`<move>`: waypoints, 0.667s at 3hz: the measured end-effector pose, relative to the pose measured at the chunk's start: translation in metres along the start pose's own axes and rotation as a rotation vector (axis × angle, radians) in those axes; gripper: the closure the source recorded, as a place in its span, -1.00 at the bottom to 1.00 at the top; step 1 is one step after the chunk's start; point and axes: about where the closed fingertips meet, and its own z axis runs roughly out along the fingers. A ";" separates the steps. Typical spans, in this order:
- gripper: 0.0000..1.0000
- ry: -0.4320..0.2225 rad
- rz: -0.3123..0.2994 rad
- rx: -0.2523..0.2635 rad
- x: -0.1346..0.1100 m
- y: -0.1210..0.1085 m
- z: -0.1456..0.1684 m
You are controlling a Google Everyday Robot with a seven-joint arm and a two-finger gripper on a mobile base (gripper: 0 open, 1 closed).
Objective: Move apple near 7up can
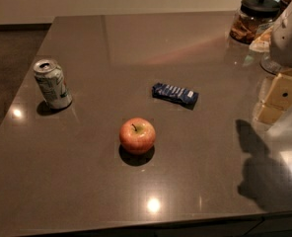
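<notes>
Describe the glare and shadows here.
Camera view: dim, warm light; small glare spots on the counter in front of the apple and left of the 7up can; both cast short dark shadows at their bases; the gripper, at the right edge, with a large shadow nearer the camera.

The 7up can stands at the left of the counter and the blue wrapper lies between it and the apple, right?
The camera view shows the 7up can standing at the left, but the blue wrapper lies right of the apple, not between them. The gripper hangs at the right edge.
</notes>
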 end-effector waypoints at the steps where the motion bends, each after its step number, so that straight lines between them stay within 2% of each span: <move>1: -1.00 0.000 0.000 0.000 0.000 0.000 0.000; 2: -1.00 -0.049 -0.021 -0.024 -0.018 0.010 0.005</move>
